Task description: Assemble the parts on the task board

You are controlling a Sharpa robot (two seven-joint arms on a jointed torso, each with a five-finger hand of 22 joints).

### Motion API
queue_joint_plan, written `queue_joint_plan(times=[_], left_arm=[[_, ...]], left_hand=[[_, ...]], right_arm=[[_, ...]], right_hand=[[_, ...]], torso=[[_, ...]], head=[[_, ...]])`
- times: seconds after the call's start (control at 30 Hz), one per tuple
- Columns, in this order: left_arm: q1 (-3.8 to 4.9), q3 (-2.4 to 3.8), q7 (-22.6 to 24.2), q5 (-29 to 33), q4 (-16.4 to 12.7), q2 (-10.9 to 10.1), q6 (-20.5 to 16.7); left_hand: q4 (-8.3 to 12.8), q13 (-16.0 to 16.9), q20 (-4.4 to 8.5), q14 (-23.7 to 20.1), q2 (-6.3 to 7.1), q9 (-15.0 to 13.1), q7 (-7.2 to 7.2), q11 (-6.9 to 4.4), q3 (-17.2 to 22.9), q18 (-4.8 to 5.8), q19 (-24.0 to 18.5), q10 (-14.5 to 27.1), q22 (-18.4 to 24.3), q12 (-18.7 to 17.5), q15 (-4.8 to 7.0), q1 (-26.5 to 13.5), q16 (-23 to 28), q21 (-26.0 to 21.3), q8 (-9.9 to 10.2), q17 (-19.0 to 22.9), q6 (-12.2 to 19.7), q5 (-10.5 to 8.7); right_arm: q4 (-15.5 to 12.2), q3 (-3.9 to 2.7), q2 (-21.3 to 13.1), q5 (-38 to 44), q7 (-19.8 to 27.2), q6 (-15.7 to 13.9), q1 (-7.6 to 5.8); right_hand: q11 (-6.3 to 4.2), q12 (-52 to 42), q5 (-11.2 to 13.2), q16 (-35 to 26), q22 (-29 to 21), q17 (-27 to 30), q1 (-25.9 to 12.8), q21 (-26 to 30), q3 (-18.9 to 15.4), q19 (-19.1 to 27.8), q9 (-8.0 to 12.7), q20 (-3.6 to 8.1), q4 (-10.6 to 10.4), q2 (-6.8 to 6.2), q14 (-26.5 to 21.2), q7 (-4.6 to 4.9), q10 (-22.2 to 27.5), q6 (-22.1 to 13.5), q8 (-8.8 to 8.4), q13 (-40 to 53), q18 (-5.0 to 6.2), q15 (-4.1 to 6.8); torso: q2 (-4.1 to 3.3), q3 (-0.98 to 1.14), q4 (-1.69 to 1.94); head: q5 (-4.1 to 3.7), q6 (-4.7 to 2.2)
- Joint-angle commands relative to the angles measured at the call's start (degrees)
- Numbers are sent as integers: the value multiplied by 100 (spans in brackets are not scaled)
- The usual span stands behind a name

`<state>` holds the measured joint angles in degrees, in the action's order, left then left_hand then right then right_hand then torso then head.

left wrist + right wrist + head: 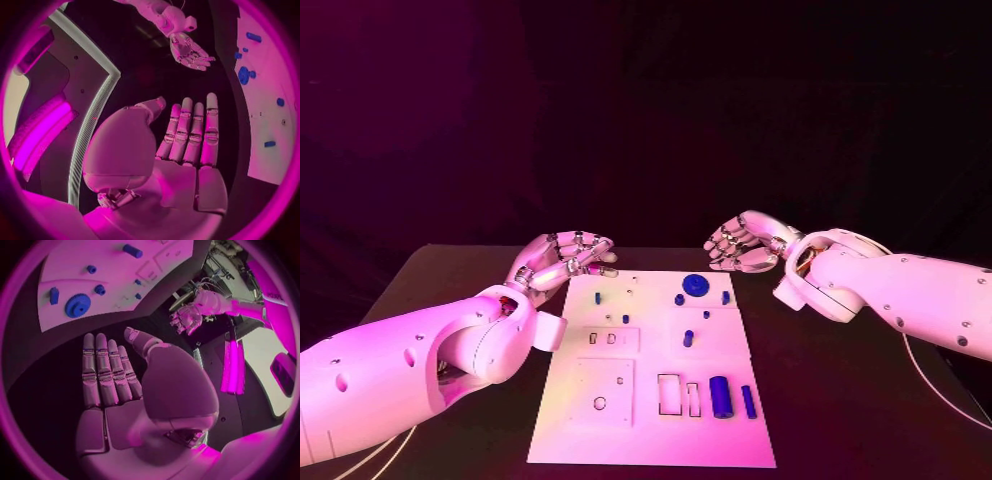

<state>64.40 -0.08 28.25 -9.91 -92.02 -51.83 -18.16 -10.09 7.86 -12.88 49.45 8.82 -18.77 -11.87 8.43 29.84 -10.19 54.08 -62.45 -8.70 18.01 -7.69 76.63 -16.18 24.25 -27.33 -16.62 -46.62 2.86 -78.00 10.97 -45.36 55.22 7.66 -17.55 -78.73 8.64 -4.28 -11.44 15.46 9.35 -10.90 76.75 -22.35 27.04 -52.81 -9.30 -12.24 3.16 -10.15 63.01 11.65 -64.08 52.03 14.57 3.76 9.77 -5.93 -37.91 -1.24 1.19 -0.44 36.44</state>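
Currently no part held | left hand (563, 258) and right hand (744, 242) empty, fingers apart, at task board (653, 440) far edge | blue gear (694, 284) near right hand, blue cylinder (720, 397) at near end | advice: choose one part, descend squarely, pinch its sides

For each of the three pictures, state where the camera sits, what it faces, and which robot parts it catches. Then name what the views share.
Head view: on the robot's head, looking down at the task board; both arms enter, left robot hand, right robot hand.
Left wrist view: behind the left robot hand, fingers straight; the right robot hand lies beyond.
Right wrist view: behind the right robot hand; the left robot hand lies beyond.
Shared: board and blue gear.
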Motion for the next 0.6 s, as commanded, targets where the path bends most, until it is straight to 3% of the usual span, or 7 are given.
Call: queue_joint_plan(times=[0.03,0.07,0.1,0.13,0.2,0.3,0.6], left_arm=[[11,10,-223,-798,-133,-80,115],[12,10,-246,-867,-161,-98,111],[12,10,-262,-910,-181,-110,110],[11,11,-283,-958,-209,-124,110],[11,11,-327,-1036,-277,-153,110],[10,11,-380,-1079,-382,-187,123],[10,12,-428,-855,-583,-249,138]], left_hand=[[192,188,65,8,96,-305,51,-68,111,-19,107,-98,-114,301,65,125,34,232,-417,-119,29,43],[280,300,92,26,100,-447,83,-97,142,-8,113,-61,-192,468,84,153,45,374,-606,-185,99,33],[298,332,102,35,102,-483,89,-107,146,-11,116,-55,-214,516,87,154,45,414,-655,-203,113,25],[325,387,113,72,105,-536,92,-122,152,-10,129,-58,-255,601,107,156,32,487,-729,-237,125,29],[377,464,140,132,114,-604,102,-136,157,-14,191,-36,-335,717,130,179,8,633,-824,-288,153,30],[412,683,170,126,114,-756,103,-138,215,11,44,158,-537,1021,132,137,47,959,-1025,-417,303,24],[360,835,155,121,98,-834,93,-129,326,10,-138,305,-698,1248,127,44,97,1218,-1143,-538,386,28]], right_arm=[[-87,-2,24,1245,-424,390,-39],[-114,-2,28,1377,-474,390,-45],[-137,-2,30,1472,-517,381,-50],[-170,-2,33,1597,-591,350,-54],[-246,-2,43,1884,-773,254,-62],[-336,-2,75,2259,-1040,140,-69],[-408,4,287,2907,-1449,-9,-61]], right_hand=[[-84,12,-8,87,104,-129,-26,-191,53,-173,-12,103,-16,-101,275,-53,-255,158,53,17,67,105],[-117,12,-6,130,162,-198,-27,-290,77,-247,-17,151,-15,-124,402,-78,-365,208,58,21,66,153],[-120,12,-6,134,166,-203,-27,-297,78,-252,-17,154,-14,-125,411,-79,-371,211,59,21,66,157],[-178,5,-1,255,279,-325,-34,-494,82,-418,-26,240,-15,-149,673,-126,-523,285,70,30,70,250],[-198,8,0,297,325,-373,-32,-569,86,-468,-29,274,-15,-153,758,-138,-571,311,72,31,69,281],[-257,64,-12,472,606,-605,8,-997,164,-591,-23,418,0,-150,1059,-147,-662,404,40,13,46,377],[-341,68,-9,1237,1271,-1491,-175,-1938,325,-852,-6,591,-215,-351,1830,-218,-690,497,-101,11,62,559]], torso=[[-111,-25,43],[-132,-30,51],[-143,-32,56],[-156,-35,62],[-186,-41,77],[-220,-52,86],[-296,-60,80]], head=[[-64,-15],[-77,-17],[-84,-20],[-90,-16],[-98,-22],[-111,-5],[-135,-9]])
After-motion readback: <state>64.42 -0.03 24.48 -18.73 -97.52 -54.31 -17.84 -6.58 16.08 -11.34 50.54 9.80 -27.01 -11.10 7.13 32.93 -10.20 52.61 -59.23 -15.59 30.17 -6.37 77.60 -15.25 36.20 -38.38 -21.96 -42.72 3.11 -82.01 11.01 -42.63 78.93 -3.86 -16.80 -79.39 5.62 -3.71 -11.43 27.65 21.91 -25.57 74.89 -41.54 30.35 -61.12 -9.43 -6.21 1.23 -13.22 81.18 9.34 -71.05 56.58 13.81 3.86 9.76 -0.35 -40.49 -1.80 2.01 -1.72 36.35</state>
